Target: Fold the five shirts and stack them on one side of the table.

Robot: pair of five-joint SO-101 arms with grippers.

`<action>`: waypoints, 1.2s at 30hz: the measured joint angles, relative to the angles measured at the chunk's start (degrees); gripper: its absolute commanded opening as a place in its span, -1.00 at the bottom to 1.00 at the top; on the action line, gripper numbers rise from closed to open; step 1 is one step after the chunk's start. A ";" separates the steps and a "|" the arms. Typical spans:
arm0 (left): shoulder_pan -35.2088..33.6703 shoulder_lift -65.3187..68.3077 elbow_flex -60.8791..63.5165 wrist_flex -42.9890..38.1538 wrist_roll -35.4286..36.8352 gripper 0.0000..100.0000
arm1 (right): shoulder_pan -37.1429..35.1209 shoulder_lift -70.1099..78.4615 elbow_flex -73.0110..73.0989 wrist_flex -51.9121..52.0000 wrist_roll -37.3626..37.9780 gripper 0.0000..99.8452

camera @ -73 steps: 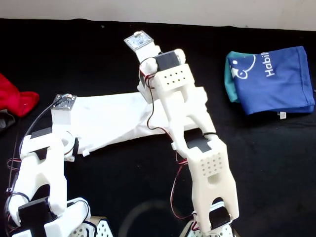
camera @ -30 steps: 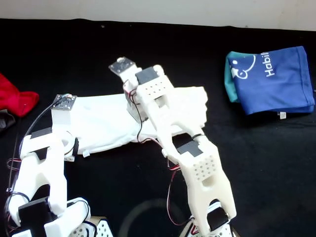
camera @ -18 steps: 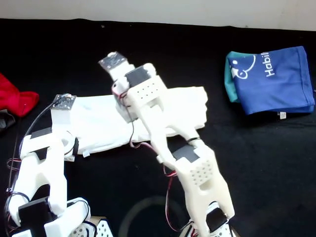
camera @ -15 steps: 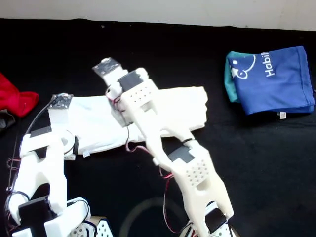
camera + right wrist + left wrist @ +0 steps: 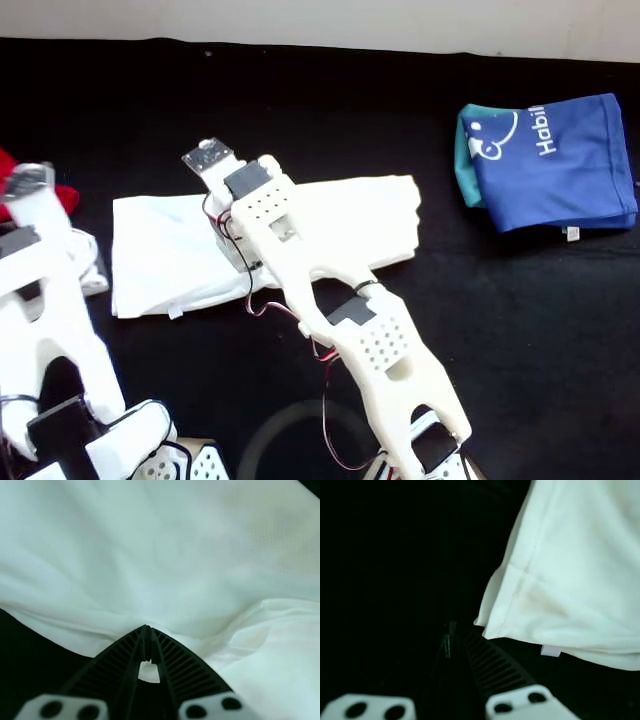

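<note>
Right claw (image 5: 146, 629) pinches white shirt (image 5: 380, 220); blue shirt (image 5: 555, 160) lies folded.

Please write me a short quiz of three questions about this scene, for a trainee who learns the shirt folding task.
1. True or false: the right gripper is shut on the white shirt.
2. Which shirt lies on top of the folded stack? A. red B. blue shirt C. white
3. Which gripper holds nothing?
Key: 1 true; 2 B; 3 the left gripper.
</note>
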 measured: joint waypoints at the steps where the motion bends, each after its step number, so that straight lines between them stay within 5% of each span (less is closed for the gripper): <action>1: -0.79 0.00 -0.70 0.00 0.00 -0.97 | 0.00 0.00 0.00 0.53 0.00 -0.99; 36: -1.76 0.00 -1.76 0.00 0.00 -0.97 | -0.44 5.01 -5.01 -0.35 0.00 -0.99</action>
